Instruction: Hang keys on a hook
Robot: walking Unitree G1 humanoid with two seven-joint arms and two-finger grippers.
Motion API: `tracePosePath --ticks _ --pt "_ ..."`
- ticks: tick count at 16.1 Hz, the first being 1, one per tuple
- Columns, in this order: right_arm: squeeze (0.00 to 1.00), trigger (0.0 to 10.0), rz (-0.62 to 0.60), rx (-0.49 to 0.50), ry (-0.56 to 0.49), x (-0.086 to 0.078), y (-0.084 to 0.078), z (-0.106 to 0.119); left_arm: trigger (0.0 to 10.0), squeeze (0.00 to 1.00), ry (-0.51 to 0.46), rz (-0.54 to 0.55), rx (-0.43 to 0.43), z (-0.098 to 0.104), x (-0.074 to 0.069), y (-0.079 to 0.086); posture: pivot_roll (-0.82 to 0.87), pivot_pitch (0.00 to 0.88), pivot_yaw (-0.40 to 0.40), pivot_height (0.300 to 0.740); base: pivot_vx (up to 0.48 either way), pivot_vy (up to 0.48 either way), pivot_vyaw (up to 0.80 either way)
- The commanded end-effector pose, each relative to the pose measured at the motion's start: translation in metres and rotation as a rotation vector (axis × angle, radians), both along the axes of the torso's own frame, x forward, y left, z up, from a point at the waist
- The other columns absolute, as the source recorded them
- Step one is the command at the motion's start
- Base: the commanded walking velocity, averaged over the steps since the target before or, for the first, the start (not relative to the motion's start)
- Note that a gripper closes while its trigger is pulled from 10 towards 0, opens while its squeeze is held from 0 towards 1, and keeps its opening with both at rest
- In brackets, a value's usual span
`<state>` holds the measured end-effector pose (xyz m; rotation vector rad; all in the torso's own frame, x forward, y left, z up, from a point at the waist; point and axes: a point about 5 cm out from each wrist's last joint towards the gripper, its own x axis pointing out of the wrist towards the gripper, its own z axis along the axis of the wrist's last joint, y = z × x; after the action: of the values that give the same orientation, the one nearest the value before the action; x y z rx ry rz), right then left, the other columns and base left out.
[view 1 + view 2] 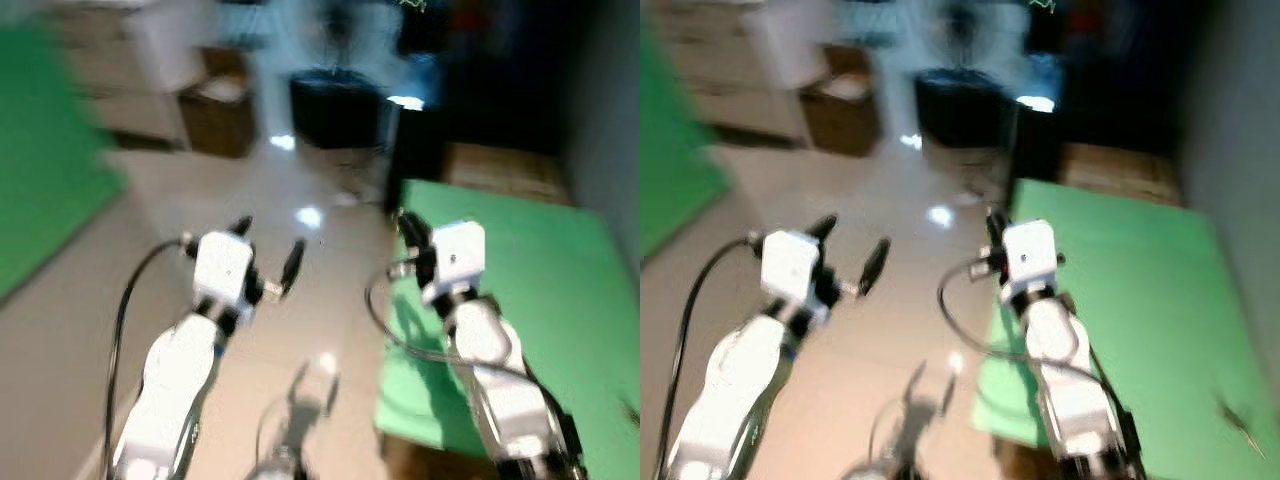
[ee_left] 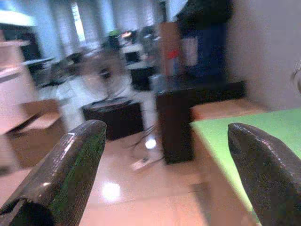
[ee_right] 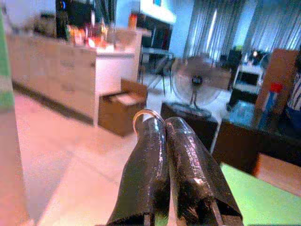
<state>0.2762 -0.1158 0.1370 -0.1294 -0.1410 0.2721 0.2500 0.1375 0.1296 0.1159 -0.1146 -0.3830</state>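
Left tool [image 1: 268, 256] is seen lower left, fingers spread wide, nothing between them. Right tool [image 3: 165, 126] at center is pinched tight on a metal key ring [image 3: 146, 114], just peeking past the fingertips. Green mat [image 1: 520, 290] lies at right. Farther back: cardboard box [image 3: 121, 104], fan [image 3: 196, 84]. No writing can be read; frames blurred.

Both head views are smeared by motion blur, worst toward the far background and edges. White glare spots shine on the glossy floor [image 1: 309, 216], and the arms cast soft shadows onto it. The back right corner is dim. The wrist views are brighter, with daylit, hazy backgrounds.
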Motion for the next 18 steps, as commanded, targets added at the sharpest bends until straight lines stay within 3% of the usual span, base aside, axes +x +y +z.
tracePosePath --ticks 1,4,9,12,14,18 --pt "0.0 10.0 -0.005 0.015 0.011 0.001 -0.001 0.0 10.0 0.0 -0.023 0.002 0.02 0.006 0.004 0.0 -0.08 0.0 0.052 0.74 0.0 0.0 0.8" --pt "0.0 10.0 -0.018 0.036 0.039 0.002 -0.004 -0.001 10.0 0.0 -0.035 0.042 0.018 0.009 0.007 0.002 -0.08 0.0 0.033 0.74 0.0 0.0 0.8" --pt "0.0 10.0 -0.077 0.024 0.105 0.004 -0.023 -0.011 10.0 0.0 -0.026 0.096 -0.003 0.008 0.012 -0.005 -0.09 0.0 0.02 0.74 0.0 0.0 0.8" --pt "0.0 10.0 -0.078 0.018 0.12 0.002 -0.024 -0.015 10.0 0.0 -0.064 0.053 0.023 0.012 0.015 -0.011 -0.08 0.0 0.02 0.74 0.0 0.0 0.8" --pt "0.0 10.0 -0.153 0.005 0.142 0.003 -0.031 -0.021 10.0 0.0 -0.055 0.033 0.054 0.011 0.015 -0.012 -0.08 0.0 0.027 0.74 0.259 0.0 0.8" --pt "0.0 10.0 -0.209 0.023 0.144 0.002 -0.039 -0.024 10.0 0.0 -0.032 0.049 0.059 0.007 0.016 -0.008 -0.07 0.0 0.033 0.74 0.321 0.0 0.0"
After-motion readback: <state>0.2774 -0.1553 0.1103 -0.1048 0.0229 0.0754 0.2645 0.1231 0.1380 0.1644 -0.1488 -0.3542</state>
